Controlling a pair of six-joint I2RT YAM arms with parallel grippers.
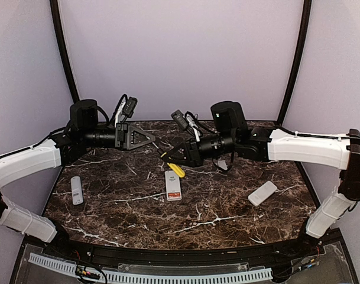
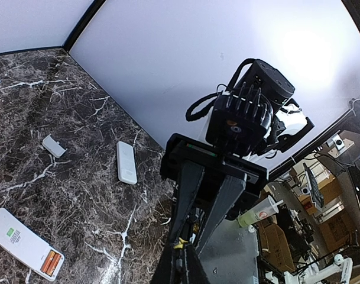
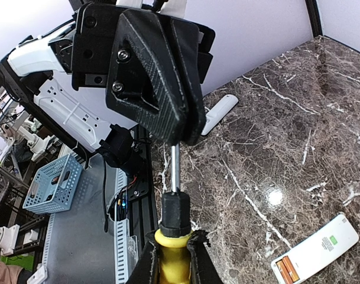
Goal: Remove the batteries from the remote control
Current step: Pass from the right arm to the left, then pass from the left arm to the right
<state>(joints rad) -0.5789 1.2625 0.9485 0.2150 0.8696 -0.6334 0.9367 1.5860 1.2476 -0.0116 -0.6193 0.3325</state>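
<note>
**Bench seen from above and from both wrists.** Two orange batteries (image 3: 285, 269) are seated in the open compartment at the near end of the white remote control (image 1: 173, 184). The remote is laid flat at the centre of the dark marble-patterned table (image 1: 227, 207). The right gripper (image 1: 175, 158) is clamped on the yellow-handled screwdriver (image 1: 178, 170), which is held in the air just behind the remote. The left gripper (image 1: 151, 138) is closed and raised opposite. The screwdriver's shaft tip is hidden behind its fingers, so contact cannot be judged. A second remote (image 1: 77, 190) is laid near the left edge, and a third remote (image 1: 262, 193) toward the right.
</note>
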